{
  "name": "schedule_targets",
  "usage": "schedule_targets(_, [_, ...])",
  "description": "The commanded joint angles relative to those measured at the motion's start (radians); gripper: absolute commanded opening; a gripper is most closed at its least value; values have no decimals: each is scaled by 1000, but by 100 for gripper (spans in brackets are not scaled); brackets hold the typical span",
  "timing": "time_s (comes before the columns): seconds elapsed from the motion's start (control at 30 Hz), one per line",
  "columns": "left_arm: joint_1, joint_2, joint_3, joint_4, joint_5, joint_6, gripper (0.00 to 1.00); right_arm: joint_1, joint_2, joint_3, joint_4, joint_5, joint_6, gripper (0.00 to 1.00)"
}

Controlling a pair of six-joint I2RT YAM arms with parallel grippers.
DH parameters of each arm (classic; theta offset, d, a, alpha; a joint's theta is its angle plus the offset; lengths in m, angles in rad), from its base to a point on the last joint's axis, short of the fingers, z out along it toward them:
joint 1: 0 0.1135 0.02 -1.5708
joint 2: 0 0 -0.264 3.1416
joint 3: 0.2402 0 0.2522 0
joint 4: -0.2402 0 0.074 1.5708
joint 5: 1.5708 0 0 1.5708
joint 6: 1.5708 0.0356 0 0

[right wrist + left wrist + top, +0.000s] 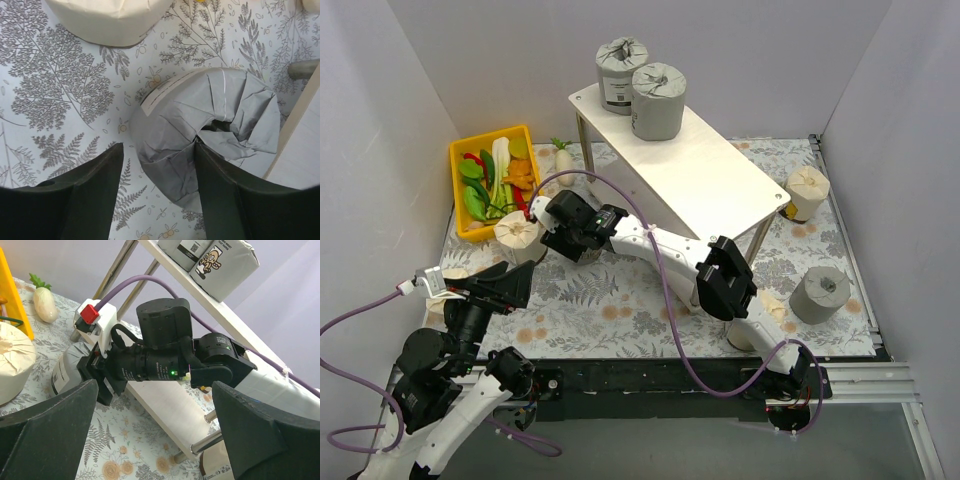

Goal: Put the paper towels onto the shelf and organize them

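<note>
The shelf [700, 175] stands mid-table with two grey paper towels [658, 100] on the far end of its top board. My right gripper [563, 240] reaches left beside the shelf's lower board [170, 410]. It is open over an upright grey roll [200, 115]: one finger [220, 190] rests at the twisted top, the other stands just outside the roll's wall. That roll also shows in the left wrist view [67, 371]. My left gripper [510, 285] is wide open and empty, high at the near left. A cream roll [517, 235] stands next to the right gripper.
A yellow bin [460, 190] of vegetables sits far left, a white radish [561, 157] beside it. A cream roll [807, 192] stands by the shelf's right legs and a grey roll [820, 293] at the near right. Another cream roll [215, 465] lies under the right arm.
</note>
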Motion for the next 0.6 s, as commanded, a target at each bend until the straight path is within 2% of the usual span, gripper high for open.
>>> schedule_targets(0.0, [-3, -97, 0, -6, -12, 10, 98, -9, 21, -13, 29, 36, -34, 60])
schedule_targets(0.13, [-3, -102, 0, -9, -13, 9, 98, -9, 12, -22, 35, 60, -45, 45])
schedule_targets(0.27, [-3, -102, 2, -9, -15, 6, 98, -9, -5, -51, 62, 53, -54, 43])
schedule_targets(0.4, [-3, -102, 2, -10, -15, 7, 98, -9, 4, -26, 32, 56, -46, 62])
schedule_targets(0.57, [-3, -102, 0, -9, -15, 7, 98, -9, 5, -26, 39, 73, -34, 66])
